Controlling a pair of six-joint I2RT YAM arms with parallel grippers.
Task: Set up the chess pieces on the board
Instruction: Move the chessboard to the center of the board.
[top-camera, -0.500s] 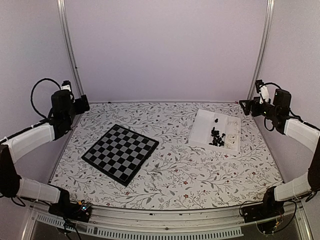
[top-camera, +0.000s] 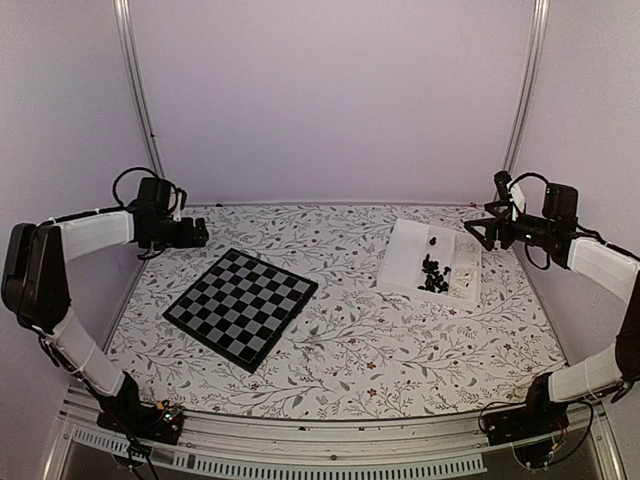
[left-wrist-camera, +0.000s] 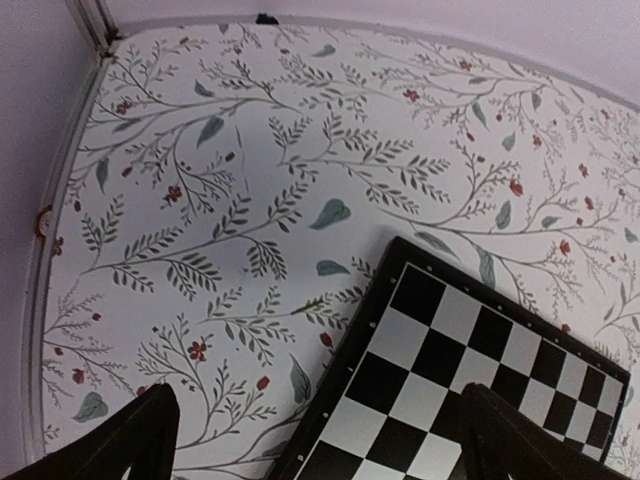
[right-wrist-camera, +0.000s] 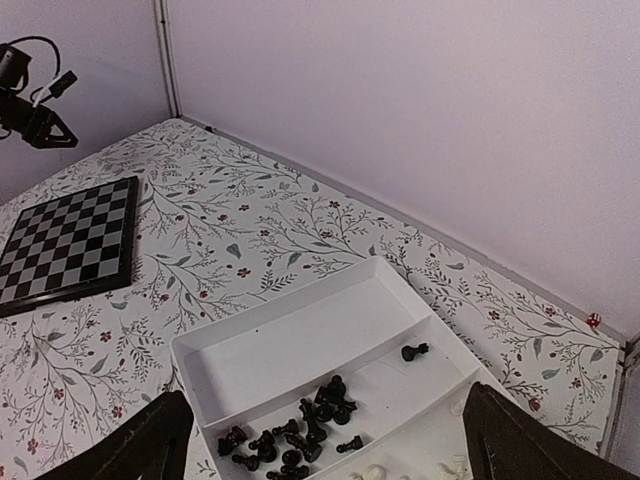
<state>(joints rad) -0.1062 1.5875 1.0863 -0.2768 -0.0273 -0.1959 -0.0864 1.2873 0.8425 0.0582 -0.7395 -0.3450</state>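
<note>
The board, black and grey-white squares in a thin black border, lies flat left of centre with no pieces on it. The black chess pieces lie heaped in the middle compartment of a white tray at the right. My left gripper hovers open just beyond the board's far left corner. In the left wrist view its fingers straddle that corner of the board. My right gripper hangs open by the tray's far right corner. Its wrist view looks down on the pieces, one lone piece apart.
Pale cream pieces sit in the tray's nearest compartment; the large compartment holds nothing. A floral cloth covers the table. Walls and metal posts close in the back and sides.
The left gripper has swung right and down toward the board's far corner. The right gripper has moved left, toward the tray. Both stay open.
</note>
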